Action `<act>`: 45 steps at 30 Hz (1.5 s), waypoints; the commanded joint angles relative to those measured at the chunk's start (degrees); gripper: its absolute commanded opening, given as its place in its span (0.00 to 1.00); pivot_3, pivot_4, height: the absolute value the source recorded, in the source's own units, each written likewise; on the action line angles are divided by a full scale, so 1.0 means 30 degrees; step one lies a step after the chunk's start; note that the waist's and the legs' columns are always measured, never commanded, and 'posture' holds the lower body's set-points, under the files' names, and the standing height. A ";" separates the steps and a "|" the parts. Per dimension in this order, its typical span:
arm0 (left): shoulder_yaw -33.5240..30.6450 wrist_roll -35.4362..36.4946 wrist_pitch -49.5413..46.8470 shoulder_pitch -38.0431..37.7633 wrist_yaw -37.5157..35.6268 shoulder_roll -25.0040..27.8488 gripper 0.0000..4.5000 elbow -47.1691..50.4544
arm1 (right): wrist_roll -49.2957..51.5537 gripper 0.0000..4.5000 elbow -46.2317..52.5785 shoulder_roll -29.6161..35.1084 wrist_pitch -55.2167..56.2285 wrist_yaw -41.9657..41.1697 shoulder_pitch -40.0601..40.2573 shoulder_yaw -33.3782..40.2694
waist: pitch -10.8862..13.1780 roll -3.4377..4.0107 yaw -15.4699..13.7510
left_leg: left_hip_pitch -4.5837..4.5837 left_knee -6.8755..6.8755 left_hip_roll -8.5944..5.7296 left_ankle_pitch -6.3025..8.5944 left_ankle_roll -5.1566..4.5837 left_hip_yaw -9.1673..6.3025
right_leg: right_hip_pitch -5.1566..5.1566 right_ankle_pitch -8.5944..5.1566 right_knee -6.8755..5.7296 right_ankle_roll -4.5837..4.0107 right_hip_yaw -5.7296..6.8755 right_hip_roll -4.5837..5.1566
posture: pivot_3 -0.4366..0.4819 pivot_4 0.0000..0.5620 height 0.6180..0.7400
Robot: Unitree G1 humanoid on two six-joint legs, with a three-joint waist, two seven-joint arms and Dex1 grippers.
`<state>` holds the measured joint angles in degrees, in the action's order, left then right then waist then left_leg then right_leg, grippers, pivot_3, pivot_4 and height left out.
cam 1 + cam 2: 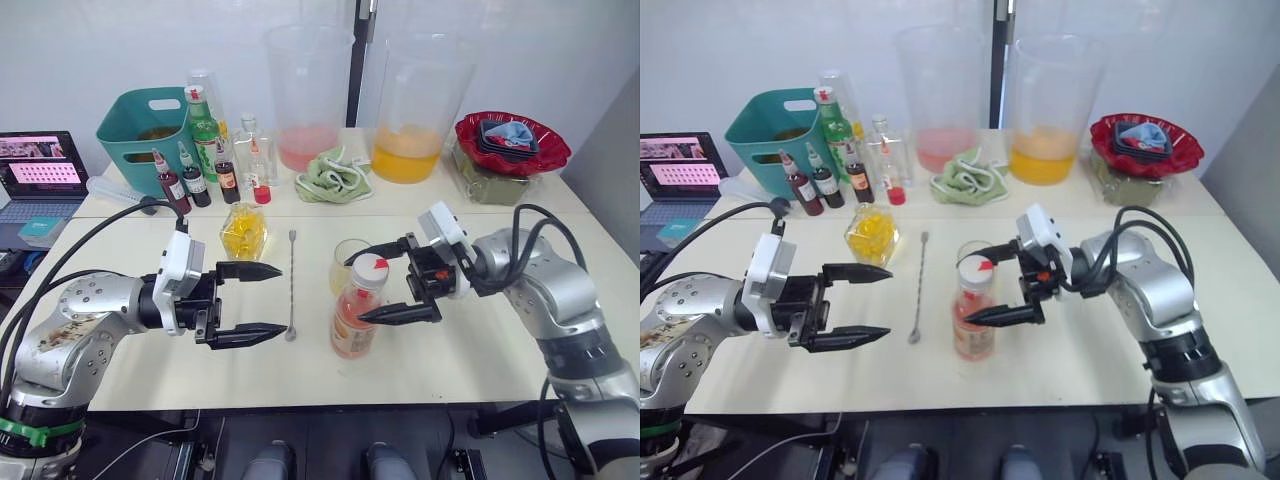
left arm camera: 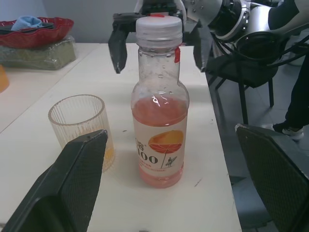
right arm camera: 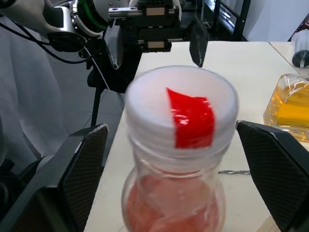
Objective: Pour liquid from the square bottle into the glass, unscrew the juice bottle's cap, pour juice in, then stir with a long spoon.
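- The juice bottle point(image 1: 355, 318) stands upright on the table point(image 1: 470, 340), lower centre of the head view, its white cap point(image 1: 371, 269) with a red sticker still on and pink juice filling its lower half.
- The right gripper point(image 1: 392, 282) sits at cap height with its fingers spread wide, one on either side of the cap, neither touching it.
- The glass point(image 1: 346, 262) stands just behind the bottle, with a little yellow liquid at the bottom.
- The long spoon point(image 1: 292, 286) lies flat left of the bottle, running up and down the frame.
- The square bottle point(image 1: 244, 231) of yellow liquid stands upright above and left of the spoon.
- The left gripper point(image 1: 262, 300) hovers at lower left, fingers released and empty, pointing toward the bottle.
- Along the far edge are small bottles point(image 1: 196, 176), a teal bin point(image 1: 150, 120) and a red bowl point(image 1: 512, 143).
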<state>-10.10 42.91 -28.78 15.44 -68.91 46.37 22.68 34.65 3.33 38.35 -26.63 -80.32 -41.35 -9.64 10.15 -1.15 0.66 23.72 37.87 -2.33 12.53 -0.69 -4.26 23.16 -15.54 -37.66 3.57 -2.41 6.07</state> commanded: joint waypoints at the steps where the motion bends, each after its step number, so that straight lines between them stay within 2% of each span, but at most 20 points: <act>1: -0.0594 0.0493 -0.0009 -0.0174 0.0205 0.0319 1.00 0.0842 | -0.0463 0.87 -0.0507 -0.0320 0.0920 -0.0874 -0.0522 0.0041 | 0.0000 0.0000 0.0026 | -0.0002 0.0000 0.0001 0.0000 0.0001 0.0000 | -0.0001 0.0000 0.0000 -0.0001 0.0000 0.0002 | 0.48 0.27 1.00; 3: -0.0641 0.0535 -0.0013 -0.0318 0.0251 0.0347 1.00 0.0965 | -0.0607 0.75 -0.0746 -0.0498 0.1134 -0.1190 -0.0546 -0.0011 | 0.0000 0.0000 0.0039 | -0.0001 0.0000 0.0002 0.0001 0.0001 0.0003 | 0.0007 0.0002 -0.0006 -0.0003 -0.0003 0.0001 | 0.48 0.27 1.00; 8: -0.0605 0.0686 -0.0039 -0.0431 0.0325 0.0356 1.00 0.1115 | -0.0576 0.36 -0.0583 -0.0531 0.1121 -0.1530 -0.0287 0.0221 | 0.0000 0.0001 0.0050 | -0.0001 -0.0001 0.0005 0.0002 0.0002 0.0003 | 0.0014 0.0005 -0.0008 -0.0008 -0.0001 -0.0002 | 0.48 0.27 1.00; 9: -0.0509 0.0642 0.0031 -0.0383 0.0261 0.0336 1.00 0.1027 | -0.0594 0.32 -0.0483 -0.0458 0.1053 -0.1488 -0.0196 0.0273 | 0.0000 0.0000 0.0046 | 0.0000 -0.0001 0.0005 0.0002 0.0003 0.0002 | 0.0014 0.0005 -0.0008 -0.0008 -0.0001 -0.0002 | 0.48 0.27 1.00; 13: 0.0131 0.0468 0.0375 0.0096 -0.0098 -0.0017 1.00 0.0483 | 0.0142 0.31 0.1315 -0.0068 -0.0096 0.0521 0.0986 0.1760 | 0.0000 0.0001 -0.0060 | 0.0001 -0.0001 0.0005 0.0003 0.0003 -0.0003 | 0.0012 0.0005 -0.0007 -0.0008 0.0004 -0.0001 | 0.48 0.27 1.00; 20: 0.1599 -0.0032 0.0841 0.1316 -0.0835 -0.1142 1.00 -0.0829 | 0.2305 0.31 0.8062 -0.0054 -0.4049 0.7657 0.4731 0.5289 | -0.0001 -0.0001 -0.0156 | 0.0021 -0.0002 -0.0015 0.0001 0.0006 -0.0005 | 0.0029 0.0005 -0.0013 -0.0008 -0.0004 0.0018 | 0.48 0.27 1.00; 24: 0.2727 -0.0519 0.1392 0.2375 -0.1735 -0.1878 1.00 -0.2230 | 0.3258 0.31 1.1888 -0.1027 -0.5867 1.2516 0.6993 0.6574 | -0.0001 -0.0001 -0.0110 | 0.0018 -0.0002 -0.0010 0.0001 0.0006 -0.0007 | 0.0026 0.0005 -0.0023 -0.0008 -0.0001 0.0005 | 0.48 0.27 1.00; 32: 0.3777 -0.1088 0.1932 0.3659 -0.2962 -0.2665 1.00 -0.3753 | 0.2716 0.31 1.4883 -0.2012 -0.6548 1.7217 0.9702 0.5934 | -0.0001 -0.0002 0.0023 | 0.0016 -0.0001 -0.0015 -0.0001 0.0005 -0.0004 | 0.0013 0.0004 -0.0019 -0.0007 -0.0001 0.0003 | 0.48 0.27 1.00; 37: 0.3924 -0.1311 0.2007 0.4041 -0.3240 -0.2826 1.00 -0.4225 | 0.3106 0.31 1.4894 -0.2246 -0.6642 1.8113 1.0231 0.5416 | -0.0004 -0.0005 0.0047 | 0.0002 0.0000 -0.0018 -0.0002 0.0003 -0.0004 | -0.0002 0.0003 -0.0018 -0.0006 0.0001 0.0002 | 0.48 0.27 1.00; 38: 0.3913 -0.1350 0.2017 0.4045 -0.3261 -0.2831 1.00 -0.4246 | 0.3295 0.54 1.4825 -0.2213 -0.6664 1.8094 1.0197 0.5403 | -0.0004 -0.0005 0.0053 | -0.0005 0.0000 -0.0019 -0.0002 0.0003 -0.0004 | -0.0008 0.0003 -0.0017 -0.0006 0.0000 0.0001 | 0.48 0.27 1.00; 40: 0.3818 -0.1385 0.2016 0.3908 -0.3233 -0.2781 1.00 -0.4123 | 0.3665 0.66 1.4751 -0.1712 -0.6738 1.7543 1.0146 0.5327 | -0.0003 -0.0005 0.0054 | -0.0011 0.0000 -0.0013 -0.0002 0.0003 -0.0004 | -0.0010 0.0003 -0.0019 -0.0006 0.0001 -0.0004 | 0.48 0.27 1.00; 44: 0.3428 -0.1364 0.1947 0.3429 -0.2905 -0.2648 1.00 -0.3619 | 0.4034 0.99 1.4137 0.0153 -0.6277 1.5345 1.0062 0.5816 | -0.0003 -0.0005 0.0043 | -0.0010 0.0000 -0.0015 -0.0002 0.0002 -0.0003 | -0.0021 0.0003 -0.0005 -0.0005 0.0000 -0.0003 | 0.48 0.27 1.00; 45: 0.3295 -0.1336 0.1919 0.3242 -0.2785 -0.2590 1.00 -0.3436 | 0.3890 0.99 1.3662 0.0911 -0.5842 1.4191 1.0028 0.5908 | -0.0003 -0.0006 0.0041 | -0.0010 0.0000 -0.0013 -0.0002 0.0002 -0.0003 | -0.0023 0.0003 -0.0001 -0.0005 0.0001 -0.0005 | 0.48 0.27 1.00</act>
<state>1.45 38.43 -23.74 25.55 -77.80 37.94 10.16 45.89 44.84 39.12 -46.58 -33.20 -10.56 5.84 10.14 -1.16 0.78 23.69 37.87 -2.36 12.52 -0.68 -4.27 23.09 -15.53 -37.66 3.55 -2.39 6.04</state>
